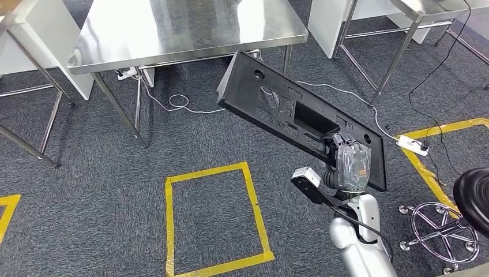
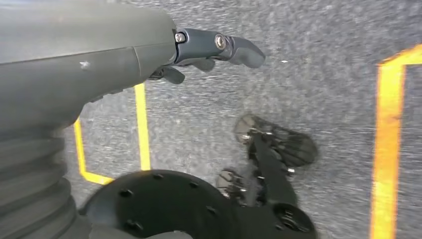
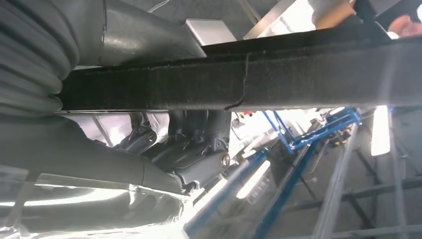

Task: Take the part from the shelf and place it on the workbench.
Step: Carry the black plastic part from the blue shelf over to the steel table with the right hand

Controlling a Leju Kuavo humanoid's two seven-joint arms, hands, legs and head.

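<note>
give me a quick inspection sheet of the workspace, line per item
surface: steel workbench ahead, its top bare and shiny.
job's things: long black part carried tilted above the carpet, its far end near the bench's front edge, not yet on the bench.
clutter: nothing seen on the bench top.
hands: right hand grips the part at its near end; left hand holds nothing, hanging over the floor.
cables: white cable looped on the carpet under the bench; white power strip with a black cable beside the yellow tape.
surroundings: grey carpet, yellow tape square, black stool at right, more steel tables behind.
</note>
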